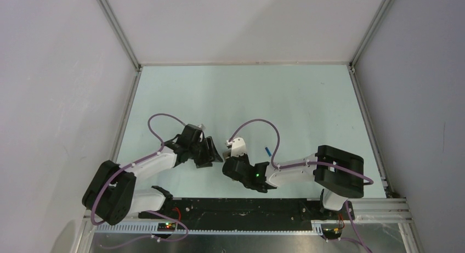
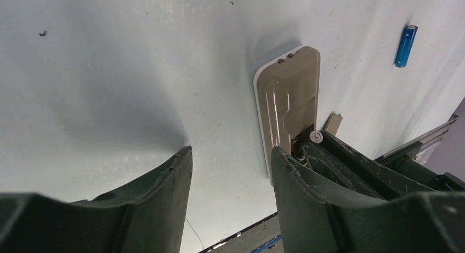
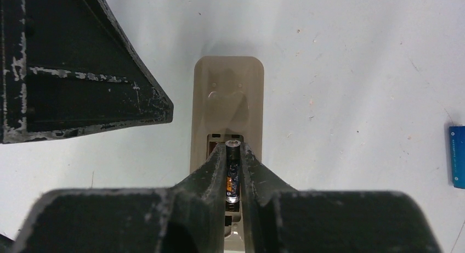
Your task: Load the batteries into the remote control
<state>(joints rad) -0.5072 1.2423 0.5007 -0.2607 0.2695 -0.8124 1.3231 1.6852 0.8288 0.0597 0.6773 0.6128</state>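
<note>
The remote control lies face down on the table, its beige-grey back up and its battery bay open at the near end. My right gripper is shut on the dark battery and holds it lengthwise over the open bay. The blue battery lies loose on the table to the right of the remote. My left gripper is open just left of the remote, with nothing between its fingers. Its right fingertip is at the remote's edge.
A small flat beige-grey cover piece lies close to the remote's right side. The black rail runs along the table's near edge. Metal frame posts and grey walls enclose the table.
</note>
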